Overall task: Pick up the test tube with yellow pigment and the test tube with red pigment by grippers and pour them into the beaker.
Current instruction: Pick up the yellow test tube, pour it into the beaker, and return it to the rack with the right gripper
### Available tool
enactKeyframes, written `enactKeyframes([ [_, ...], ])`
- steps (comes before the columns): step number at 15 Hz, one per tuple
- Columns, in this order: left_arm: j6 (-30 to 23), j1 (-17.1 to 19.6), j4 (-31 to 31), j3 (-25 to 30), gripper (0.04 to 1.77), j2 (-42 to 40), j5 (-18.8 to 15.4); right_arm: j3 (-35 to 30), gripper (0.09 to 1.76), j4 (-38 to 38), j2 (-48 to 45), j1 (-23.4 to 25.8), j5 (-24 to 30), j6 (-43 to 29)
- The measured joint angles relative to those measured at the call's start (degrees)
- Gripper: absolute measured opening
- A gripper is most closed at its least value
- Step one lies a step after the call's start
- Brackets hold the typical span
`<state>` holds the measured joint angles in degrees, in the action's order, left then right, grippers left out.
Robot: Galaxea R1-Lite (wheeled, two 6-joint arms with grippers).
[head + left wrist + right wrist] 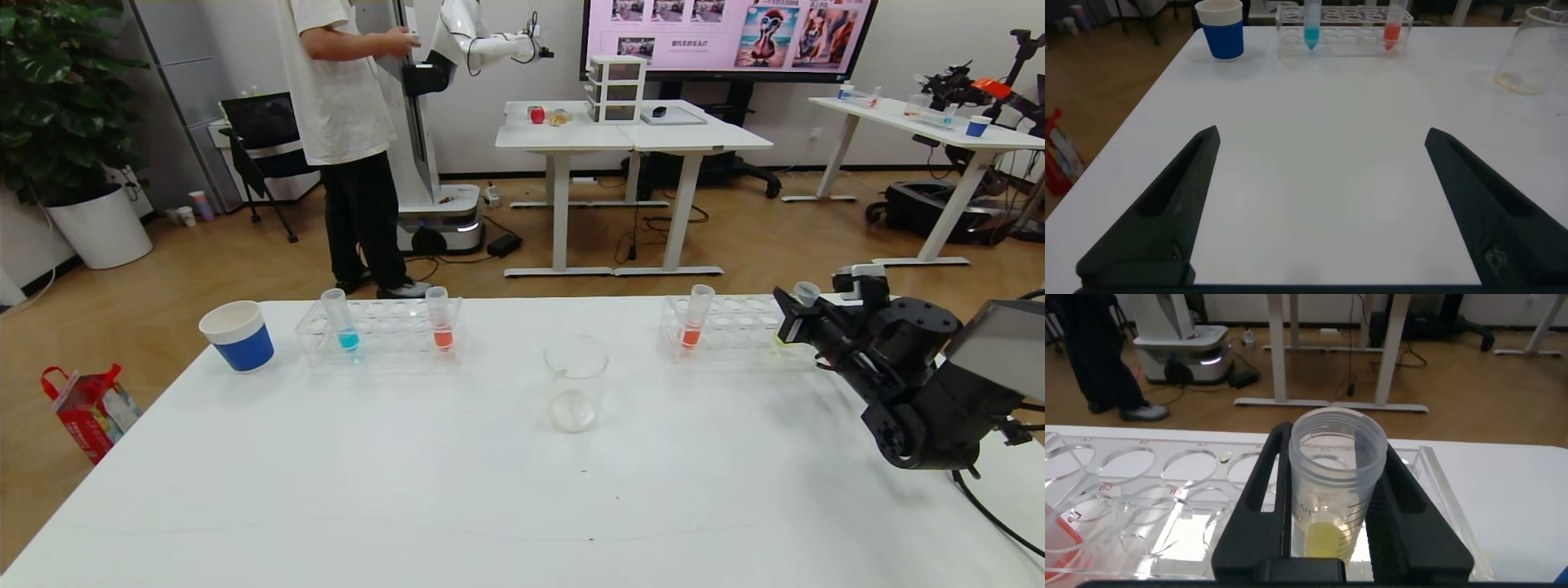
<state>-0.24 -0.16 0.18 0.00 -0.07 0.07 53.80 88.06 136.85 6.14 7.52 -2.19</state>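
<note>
The yellow-pigment test tube (1337, 482) stands at the right end of the right-hand clear rack (735, 327); its rim (807, 291) shows above the claw in the head view. My right gripper (796, 320) is shut on it, one finger on each side (1337, 445). One red-pigment tube (696, 317) stands in the same rack, farther left. Another red tube (442, 318) stands in the left rack (380, 331) and shows in the left wrist view (1393, 24). The beaker (575, 384) stands mid-table between the racks. My left gripper (1321, 135) is open and empty over bare table, out of the head view.
A blue-liquid tube (341, 320) stands in the left rack. A blue-and-white paper cup (237, 335) sits at the table's far left. A person and a white robot stand beyond the table, with desks behind.
</note>
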Motion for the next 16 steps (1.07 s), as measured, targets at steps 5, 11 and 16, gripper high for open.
enactKeyframes([
  [5,0.0,0.1,0.0,0.0,1.75,0.0,0.0,0.2,0.51,-0.6,-2.0,-0.1,0.0,1.4],
  [11,0.0,0.1,0.0,0.0,1.75,0.0,0.0,2.6,0.51,-7.2,-8.8,-0.5,-0.1,2.7],
  [16,0.0,0.1,0.0,0.0,1.75,0.0,0.0,2.8,0.51,-6.9,-10.6,-1.5,0.9,2.9],
])
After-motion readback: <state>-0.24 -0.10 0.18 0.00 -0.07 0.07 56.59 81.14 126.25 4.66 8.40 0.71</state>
